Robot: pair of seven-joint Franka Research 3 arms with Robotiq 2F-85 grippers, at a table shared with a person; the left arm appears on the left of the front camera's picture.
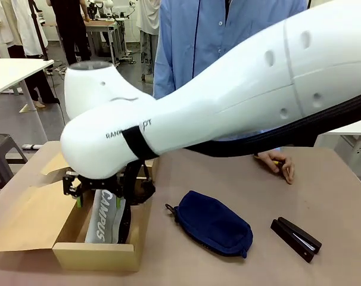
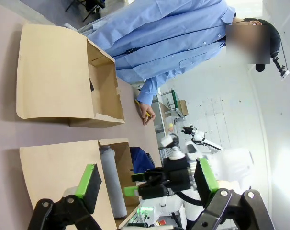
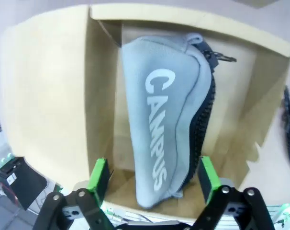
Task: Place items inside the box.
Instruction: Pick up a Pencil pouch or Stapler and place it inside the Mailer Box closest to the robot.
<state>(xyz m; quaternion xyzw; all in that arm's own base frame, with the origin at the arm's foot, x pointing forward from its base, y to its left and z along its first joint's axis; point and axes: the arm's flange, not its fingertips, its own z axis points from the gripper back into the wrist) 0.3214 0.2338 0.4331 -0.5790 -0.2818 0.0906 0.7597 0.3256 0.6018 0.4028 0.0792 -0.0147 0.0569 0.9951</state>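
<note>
Letting go cleanly looks like the step in hand. The grey CAMPUS pencil case [image 3: 159, 139] lies inside the box [image 3: 49, 86], lengthwise on its floor, with the zip edge toward one wall. The right gripper [image 3: 153, 178] hangs directly over it with its jaws wide and a green pad on each side of the case. One pad stands clear of the fabric; the other sits so near the zip that I cannot say whether it touches.

To finish well, I would lift straight up without twisting, so that neither pad drags the zip pull or tips the case against the cardboard wall. I would also clear the box's flap before swinging away.

The left gripper [image 2: 148, 179] hangs off to the side, jaws wide with nothing between them. On the table [image 1: 240, 179] outside the box lie the navy pouch [image 1: 213, 223] and the black stapler [image 1: 295, 238], apart from each other. The pouch, nearer the box, seems the natural next pick. The person's hand [image 1: 279, 164] rests at the far edge.
</note>
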